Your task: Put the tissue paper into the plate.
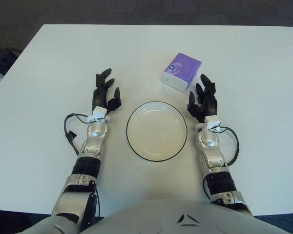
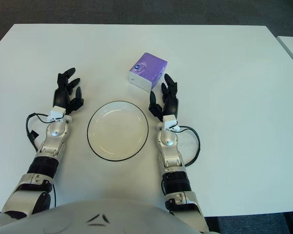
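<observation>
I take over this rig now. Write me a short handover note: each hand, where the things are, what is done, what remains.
Left hand: open, holds nothing, left of the plate.
Right hand: open, holds nothing, right of the plate, just short of the tissue pack.
Plate: between the hands, nothing in it.
Tissue pack, purple: on the table beyond the plate, toward the right.
Done: nothing yet; pack not grasped.
Left: probably with the right hand, grasp the pack and set it in the plate.
</observation>
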Motion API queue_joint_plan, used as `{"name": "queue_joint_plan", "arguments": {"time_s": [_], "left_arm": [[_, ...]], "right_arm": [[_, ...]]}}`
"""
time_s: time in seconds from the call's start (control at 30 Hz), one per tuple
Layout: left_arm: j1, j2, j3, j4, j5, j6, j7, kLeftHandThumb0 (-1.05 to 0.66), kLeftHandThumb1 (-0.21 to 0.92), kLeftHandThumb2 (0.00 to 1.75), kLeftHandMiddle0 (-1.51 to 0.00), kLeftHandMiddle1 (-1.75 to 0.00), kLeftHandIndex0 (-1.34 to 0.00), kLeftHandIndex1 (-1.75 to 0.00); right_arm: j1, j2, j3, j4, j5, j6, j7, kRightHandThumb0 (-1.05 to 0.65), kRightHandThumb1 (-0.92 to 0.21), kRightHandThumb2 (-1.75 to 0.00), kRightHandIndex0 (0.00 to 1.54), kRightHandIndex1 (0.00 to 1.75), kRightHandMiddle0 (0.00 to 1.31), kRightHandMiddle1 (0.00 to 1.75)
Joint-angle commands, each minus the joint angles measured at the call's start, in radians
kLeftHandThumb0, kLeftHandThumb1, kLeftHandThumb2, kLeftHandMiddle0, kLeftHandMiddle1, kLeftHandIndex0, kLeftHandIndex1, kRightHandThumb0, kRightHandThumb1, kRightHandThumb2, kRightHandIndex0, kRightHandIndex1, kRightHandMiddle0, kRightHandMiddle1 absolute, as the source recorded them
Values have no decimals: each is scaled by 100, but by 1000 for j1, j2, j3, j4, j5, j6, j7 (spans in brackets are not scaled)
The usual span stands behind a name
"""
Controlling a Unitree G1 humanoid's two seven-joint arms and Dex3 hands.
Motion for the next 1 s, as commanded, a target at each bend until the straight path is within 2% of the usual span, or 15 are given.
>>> {"name": "queue_joint_plan", "arguments": {"time_s": [0.0,0.97], "left_arm": [[165,-60,-24,129,9,-17,9,-65,92,75,-25,-57,0,-78],[166,-59,-25,130,17,-8,18,-65,92,78,-27,-58,0,-84]], "right_arm": [[86,5,-5,61,1,72,5,-65,-92,-59,31,0,0,46],[92,6,-5,58,2,65,4,-64,-92,-58,33,1,0,48]]}}
